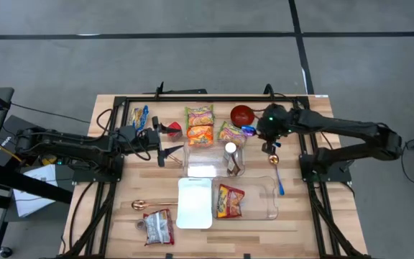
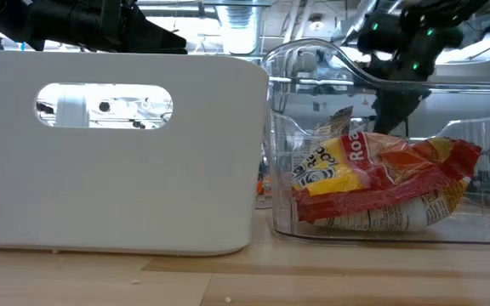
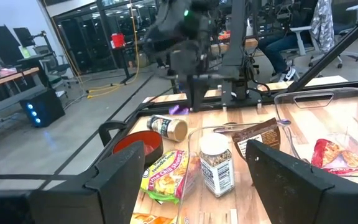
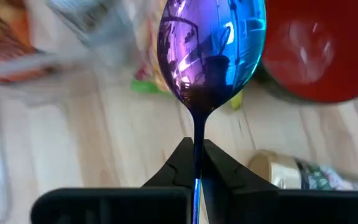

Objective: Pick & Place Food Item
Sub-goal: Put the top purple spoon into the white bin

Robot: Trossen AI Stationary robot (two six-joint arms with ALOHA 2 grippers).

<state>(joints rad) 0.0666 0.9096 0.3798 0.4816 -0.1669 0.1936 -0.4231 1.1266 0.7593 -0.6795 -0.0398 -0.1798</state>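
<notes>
The carry step seems in hand. At the table's one o'clock, the right gripper pinches the stem of a spoon, aloft near the red bowl; next it needs a set-down spot. Bowl-up, the spoon gleams purple-blue. At nine o'clock the left gripper waits, spread.

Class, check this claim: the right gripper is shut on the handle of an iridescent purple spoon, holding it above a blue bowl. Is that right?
Not quite. The bowl is red, not blue, as the right wrist view shows. The rest stands: the right gripper is shut on the handle of the iridescent purple spoon, held near that bowl.
</notes>
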